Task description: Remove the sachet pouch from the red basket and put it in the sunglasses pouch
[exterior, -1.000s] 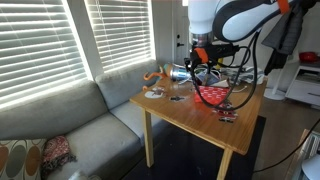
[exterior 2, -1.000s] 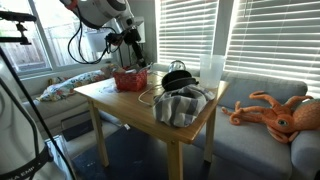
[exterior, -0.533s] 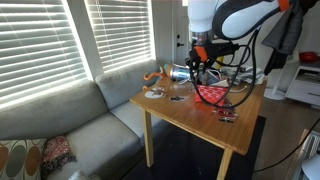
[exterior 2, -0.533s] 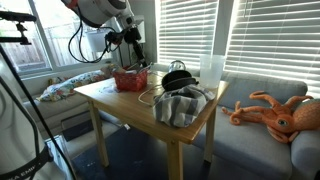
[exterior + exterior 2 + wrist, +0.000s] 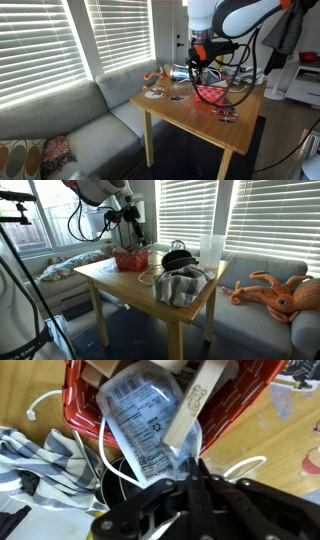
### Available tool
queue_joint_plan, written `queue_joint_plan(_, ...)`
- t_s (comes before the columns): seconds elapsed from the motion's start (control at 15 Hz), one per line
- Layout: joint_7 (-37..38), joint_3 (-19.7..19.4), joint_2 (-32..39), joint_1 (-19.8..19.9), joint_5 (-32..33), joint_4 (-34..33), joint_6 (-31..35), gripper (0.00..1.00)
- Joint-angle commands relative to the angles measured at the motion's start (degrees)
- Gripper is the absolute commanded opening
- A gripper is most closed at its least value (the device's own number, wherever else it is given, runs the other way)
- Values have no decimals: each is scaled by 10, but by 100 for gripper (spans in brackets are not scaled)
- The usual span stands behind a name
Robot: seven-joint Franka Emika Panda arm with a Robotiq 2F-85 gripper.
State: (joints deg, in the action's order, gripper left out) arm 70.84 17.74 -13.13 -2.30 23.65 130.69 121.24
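Observation:
The red basket (image 5: 78,400) fills the top of the wrist view, and the sachet pouch (image 5: 145,415), clear with a printed label, leans out over its rim. My gripper (image 5: 193,461) is shut on the sachet's lower edge, its fingers pressed together around the film. A pale flat stick (image 5: 196,402) lies across the sachet in the basket. In both exterior views my gripper (image 5: 197,68) (image 5: 130,242) reaches down into the basket (image 5: 212,93) (image 5: 130,260). The black rounded sunglasses pouch (image 5: 178,259) lies on the table beside the basket.
A grey striped cloth (image 5: 181,285) and a white cable (image 5: 40,402) lie by the basket on the wooden table (image 5: 110,280). A white cup (image 5: 211,250) stands at the back. An orange octopus toy (image 5: 275,290) sits on the sofa (image 5: 70,120). Small items (image 5: 228,113) lie near the table edge.
The jaws have closed onto the sachet pouch. The arm has hardly moved over the basket.

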Motion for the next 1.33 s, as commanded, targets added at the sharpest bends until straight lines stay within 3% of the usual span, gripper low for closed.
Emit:
queue_joint_plan(0.0,14,-8,-22,-14,7,-10,-20,0)
queue_joint_plan(0.87,-15,-6,-116,-20,-13,-29,-38,0)
queue_joint_plan(1.27,33,6,-162,15,41,-27,-76,0)
